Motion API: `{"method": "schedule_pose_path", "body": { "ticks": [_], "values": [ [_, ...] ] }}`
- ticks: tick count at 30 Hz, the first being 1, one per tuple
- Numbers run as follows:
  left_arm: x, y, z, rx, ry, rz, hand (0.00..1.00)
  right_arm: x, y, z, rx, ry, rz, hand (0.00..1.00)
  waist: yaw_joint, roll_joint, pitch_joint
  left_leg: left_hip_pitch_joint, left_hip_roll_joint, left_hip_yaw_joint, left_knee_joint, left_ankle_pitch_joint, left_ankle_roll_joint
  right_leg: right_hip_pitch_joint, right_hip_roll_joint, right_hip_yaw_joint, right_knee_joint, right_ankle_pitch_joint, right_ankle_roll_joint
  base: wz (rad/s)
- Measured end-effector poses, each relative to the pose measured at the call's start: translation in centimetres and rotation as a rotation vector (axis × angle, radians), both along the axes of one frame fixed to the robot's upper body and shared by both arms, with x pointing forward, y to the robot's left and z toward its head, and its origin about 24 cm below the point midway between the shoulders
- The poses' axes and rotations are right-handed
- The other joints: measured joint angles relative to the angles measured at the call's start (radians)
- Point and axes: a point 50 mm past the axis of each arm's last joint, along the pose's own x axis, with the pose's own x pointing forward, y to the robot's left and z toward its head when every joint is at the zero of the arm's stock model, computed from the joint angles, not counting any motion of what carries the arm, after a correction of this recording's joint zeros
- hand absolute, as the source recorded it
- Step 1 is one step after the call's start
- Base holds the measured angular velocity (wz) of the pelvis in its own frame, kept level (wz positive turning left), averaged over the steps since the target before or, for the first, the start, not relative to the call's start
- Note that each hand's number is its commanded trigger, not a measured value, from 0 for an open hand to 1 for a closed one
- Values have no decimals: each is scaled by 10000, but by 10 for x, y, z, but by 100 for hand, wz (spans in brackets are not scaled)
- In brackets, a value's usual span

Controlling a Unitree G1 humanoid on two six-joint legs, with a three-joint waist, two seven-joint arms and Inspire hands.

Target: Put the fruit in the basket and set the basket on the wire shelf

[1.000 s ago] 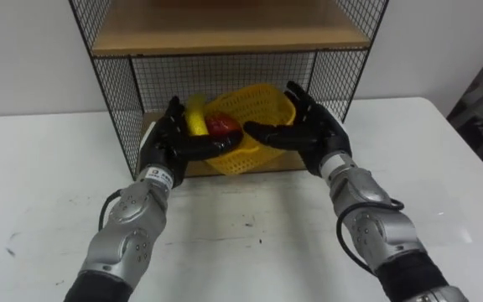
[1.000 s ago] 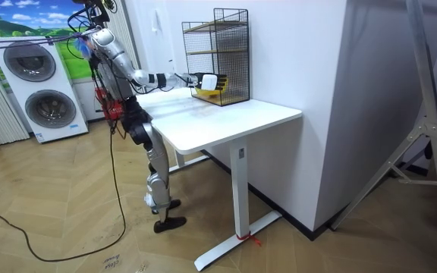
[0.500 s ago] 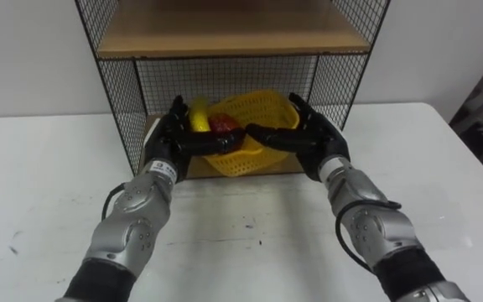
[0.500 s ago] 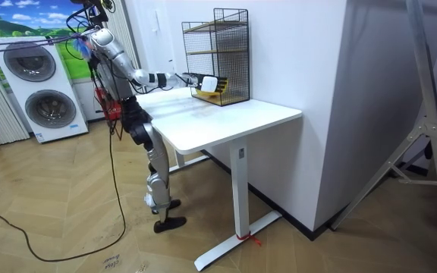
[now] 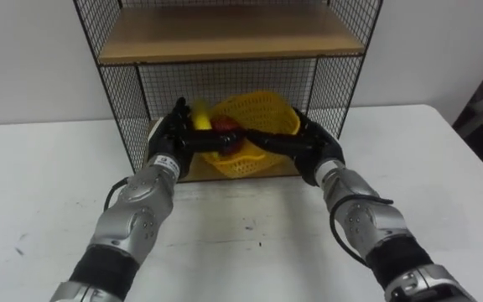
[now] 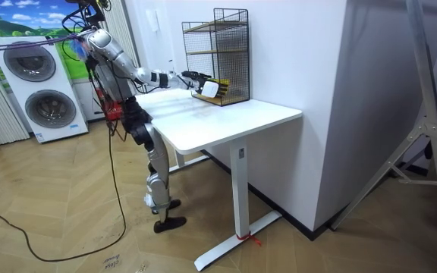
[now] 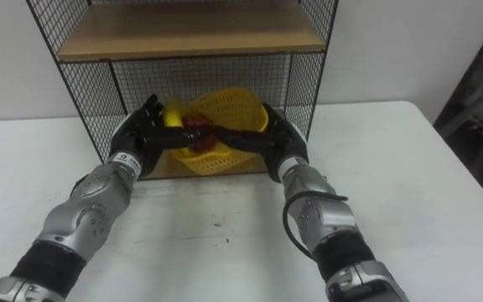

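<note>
Yellow plastic mesh basket (image 5: 268, 109): tilted, inside the lower compartment of the black wire shelf with wooden boards (image 5: 225, 33), over the bottom board. Whether it rested on that board could not be told.
Contents: one yellow banana (image 5: 199, 116) at the basket's left, and one round red fruit (image 5: 225, 128) just beside it, its kind unclear.
Left hand (image 5: 173, 139): thumb stretched inward across the basket's left part, fingers raised along its left side.
Right hand (image 5: 313, 148): thumb likewise extended inward, over the basket's right part, fingers at its outer right side.
The thumb tips of both hands met before the red fruit, above the basket's front edge.
White desk (image 5: 241, 231): carried the shelf.
Shelf top cut off by the eye views' upper edge.
</note>
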Motion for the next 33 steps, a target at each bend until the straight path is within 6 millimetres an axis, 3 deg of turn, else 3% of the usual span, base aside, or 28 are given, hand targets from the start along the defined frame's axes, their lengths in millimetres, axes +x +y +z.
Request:
{"method": "schedule_pose_path", "body": {
  "ticks": [3,12,20,28,33],
  "values": [
    [-3,1,-5,18,169,42,0,-2,-1,-2,7,19,21,0,-94,135,-86,0,-4,1,-3,0,0,0,-3,0,-2,-1,2,0],
    [-2,2,-2,-6,60,90,0,-2,-5,-1,-543,-167,274,0,-219,276,-182,-28,-5,-38,-16,16,-18,-16,-10,-101,1,-4,-9,0],
    [3,9,16,-156,-698,337,0,4,-21,12,-1032,-802,190,0,-376,288,-203,64,-3,-31,-78,57,-29,11,-15,-86,56,-25,-43,-1],
    [2,19,17,-176,-799,631,0,0,-25,9,-1154,-839,620,0,-348,204,-246,260,3,0,-334,163,-87,31,-10,5,81,-51,-76,-1],
    [5,31,29,-368,-1300,1074,0,-3,-30,6,-1182,-807,655,0,-224,171,-267,289,5,1,-348,168,-91,17,-9,11,77,-48,-80,0]
  ]
}}
